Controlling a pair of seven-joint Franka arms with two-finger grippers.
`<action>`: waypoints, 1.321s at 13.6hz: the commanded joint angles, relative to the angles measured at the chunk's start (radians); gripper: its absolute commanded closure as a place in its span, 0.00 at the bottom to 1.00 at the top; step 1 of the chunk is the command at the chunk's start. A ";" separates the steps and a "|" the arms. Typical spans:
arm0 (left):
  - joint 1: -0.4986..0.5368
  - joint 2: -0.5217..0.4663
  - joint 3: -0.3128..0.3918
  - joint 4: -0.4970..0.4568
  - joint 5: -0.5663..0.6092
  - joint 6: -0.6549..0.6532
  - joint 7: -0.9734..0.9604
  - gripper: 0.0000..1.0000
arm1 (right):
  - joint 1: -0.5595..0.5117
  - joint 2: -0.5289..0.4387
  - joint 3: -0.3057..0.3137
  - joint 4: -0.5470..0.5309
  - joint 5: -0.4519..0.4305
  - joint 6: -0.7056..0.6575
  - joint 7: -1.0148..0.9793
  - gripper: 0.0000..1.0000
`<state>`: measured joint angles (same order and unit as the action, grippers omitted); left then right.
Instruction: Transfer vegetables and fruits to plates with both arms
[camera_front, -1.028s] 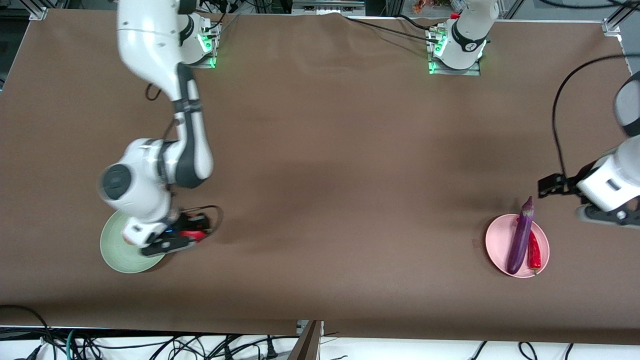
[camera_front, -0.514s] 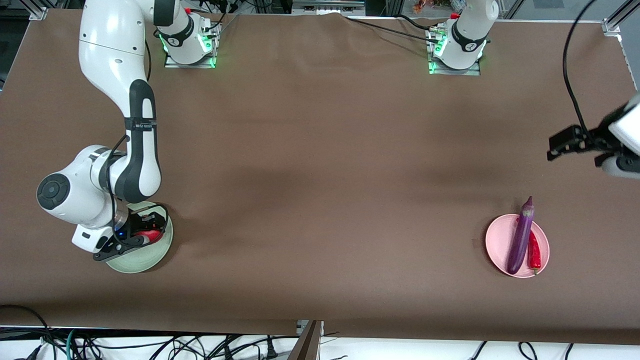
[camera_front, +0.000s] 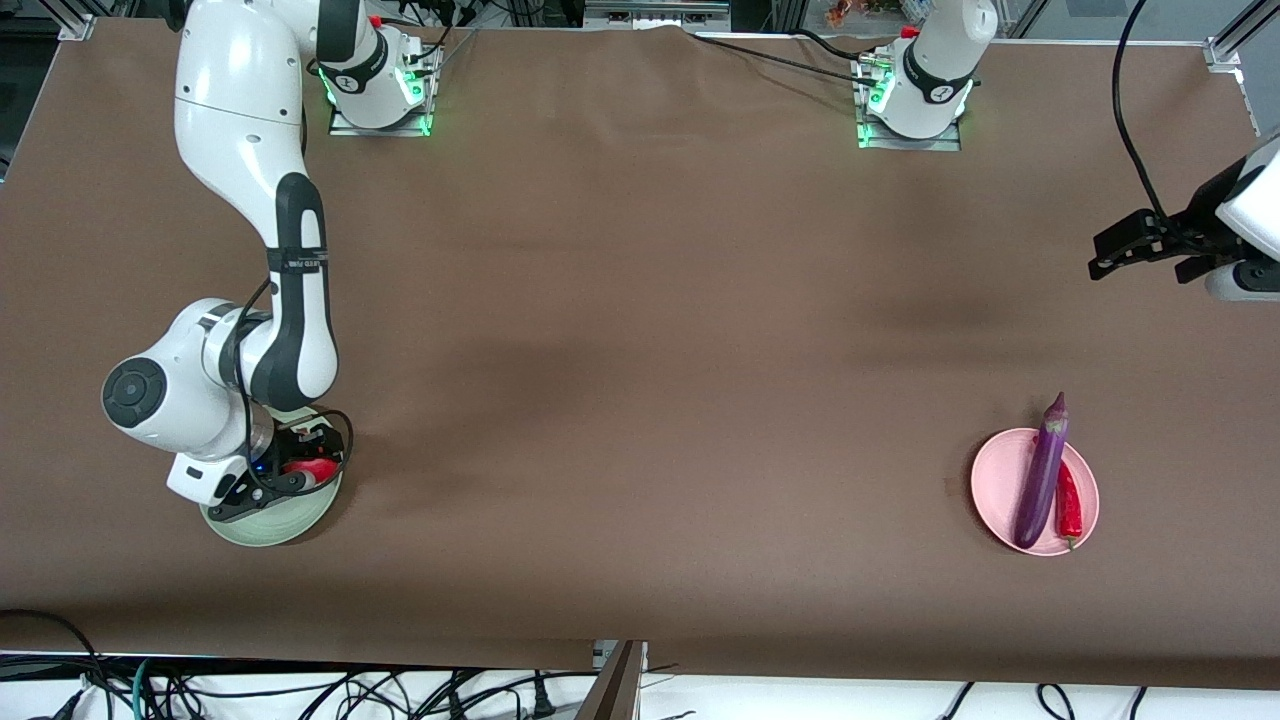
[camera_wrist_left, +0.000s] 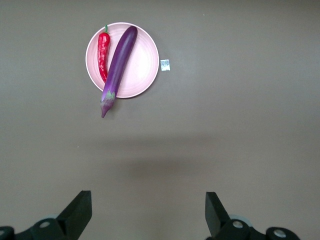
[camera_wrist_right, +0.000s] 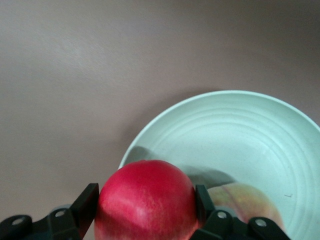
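Right tool (camera_front: 300, 470), pinching the pomegranate (camera_wrist_right: 145, 206) over the green plate (camera_wrist_right: 240, 145) beside the peach (camera_wrist_right: 245, 205), should lower gently before releasing, while the left tool (camera_wrist_left: 147, 212), spread and empty, waits above the surface (camera_front: 640, 350).

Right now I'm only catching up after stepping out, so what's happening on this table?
The right gripper holds the red pomegranate over the pale green plate, where the peach already lies. The left gripper is open and empty, up over bare table near its own end. The eggplant and chili pepper already lie side by side on the pink plate, the eggplant's stem end overhanging the rim.
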<state>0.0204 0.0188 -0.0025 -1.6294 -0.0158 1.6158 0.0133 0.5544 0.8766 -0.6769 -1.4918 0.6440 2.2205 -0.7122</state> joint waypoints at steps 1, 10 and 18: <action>0.004 -0.037 -0.030 -0.033 0.025 -0.017 -0.042 0.00 | -0.017 0.005 0.003 0.001 -0.003 0.017 -0.018 0.55; 0.017 -0.092 -0.056 -0.083 0.034 -0.019 -0.079 0.00 | -0.013 -0.125 -0.018 0.100 0.014 -0.206 0.100 0.00; 0.027 -0.043 -0.062 -0.049 0.036 -0.027 -0.076 0.00 | 0.007 -0.221 -0.110 0.384 -0.108 -0.771 0.468 0.00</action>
<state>0.0406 -0.0302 -0.0529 -1.6964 -0.0027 1.5928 -0.0552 0.5540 0.7128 -0.7954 -1.1241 0.6079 1.5075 -0.3241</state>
